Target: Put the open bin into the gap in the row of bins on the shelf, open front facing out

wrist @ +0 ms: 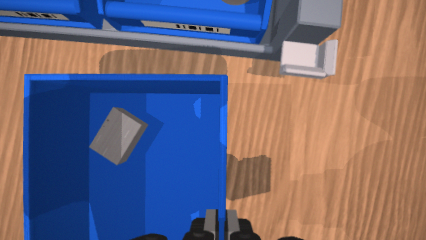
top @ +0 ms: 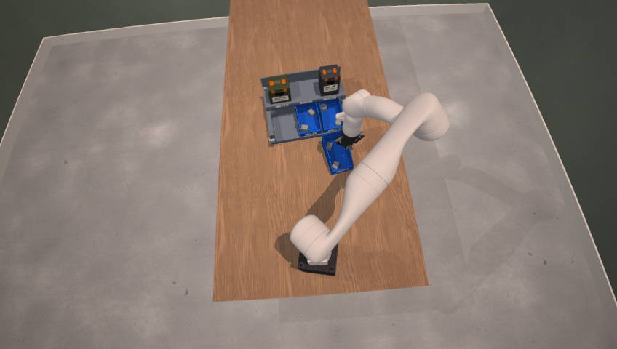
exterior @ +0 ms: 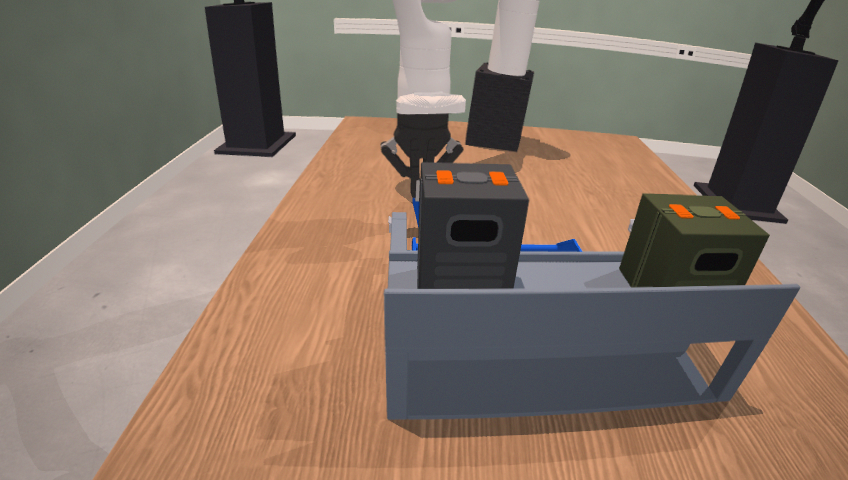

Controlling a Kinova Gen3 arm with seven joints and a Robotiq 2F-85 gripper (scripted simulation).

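Gripping the thin side wall of the open bin point(top: 341, 156) point(exterior: 415, 211) point(wrist: 185, 155) with the gripper point(top: 347, 146) point(exterior: 415, 191) point(wrist: 222, 225), fingers nearly closed, one on either side of the wall. Outside the shelf point(top: 287, 139) point(exterior: 535, 321) point(wrist: 150, 43), on the table point(top: 268, 194) point(exterior: 285, 356) point(wrist: 325, 150), just before the front lip and slightly askew to it. Inside the open bin, seen from the top, two grey parts; in the wrist view, just one block point(wrist: 117, 136). Along the shelf, side by side, two other blue bins, both with parts inside; next to them, at the far left, the unfilled gap point(top: 284, 123). On the board above, near opposite ends, a green case point(top: 279, 89) point(exterior: 696, 243) and a dark case point(top: 329, 81) point(exterior: 473, 237).
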